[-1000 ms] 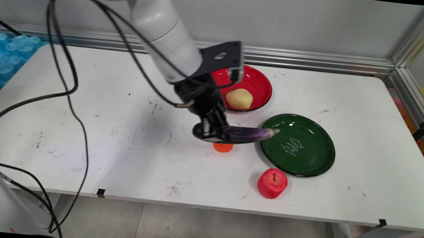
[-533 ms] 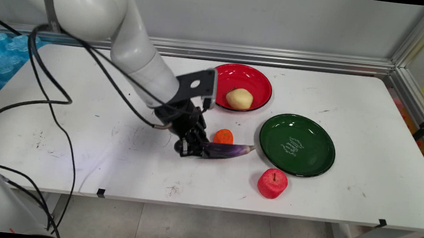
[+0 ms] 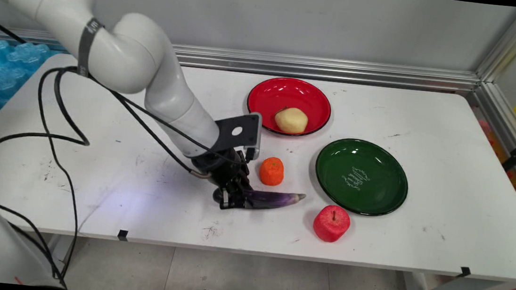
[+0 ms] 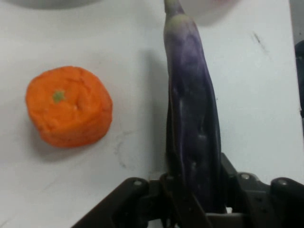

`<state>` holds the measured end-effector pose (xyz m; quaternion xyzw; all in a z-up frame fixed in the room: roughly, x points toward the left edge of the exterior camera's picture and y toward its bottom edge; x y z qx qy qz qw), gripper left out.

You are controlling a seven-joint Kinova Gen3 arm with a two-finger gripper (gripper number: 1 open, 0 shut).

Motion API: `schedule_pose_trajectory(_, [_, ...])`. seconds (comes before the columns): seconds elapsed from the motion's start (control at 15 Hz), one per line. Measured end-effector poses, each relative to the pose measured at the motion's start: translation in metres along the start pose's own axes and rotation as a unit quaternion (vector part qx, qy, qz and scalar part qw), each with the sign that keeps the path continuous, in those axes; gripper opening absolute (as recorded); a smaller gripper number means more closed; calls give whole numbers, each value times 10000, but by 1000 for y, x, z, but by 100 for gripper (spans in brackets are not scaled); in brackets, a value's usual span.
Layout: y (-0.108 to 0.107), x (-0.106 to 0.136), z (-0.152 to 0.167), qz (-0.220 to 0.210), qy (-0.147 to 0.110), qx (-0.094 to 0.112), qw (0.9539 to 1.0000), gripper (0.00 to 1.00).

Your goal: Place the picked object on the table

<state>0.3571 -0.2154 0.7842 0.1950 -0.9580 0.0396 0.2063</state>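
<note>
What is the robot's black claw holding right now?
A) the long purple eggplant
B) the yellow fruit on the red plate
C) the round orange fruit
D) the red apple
A: the black two-finger tool is shut on the long purple eggplant, as the hand view shows; the round orange fruit sits apart beside it, untouched.

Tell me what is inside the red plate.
A pale yellow fruit sits in the red plate, toward its near right side. The rest of the plate's inside shows bare; what lies under the fruit is hidden.
</note>
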Motion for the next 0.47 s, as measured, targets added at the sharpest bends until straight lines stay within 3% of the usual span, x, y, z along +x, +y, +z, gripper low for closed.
schedule_pose_trajectory(0.07, [1,0,4,-8,12,-7,10000,0])
schedule_pose_trajectory(0.13, [1,-1,6,-19,20,-13,10000,100])
schedule_pose_trajectory(0.47, [2,0,5,-9,54,-37,10000,100])
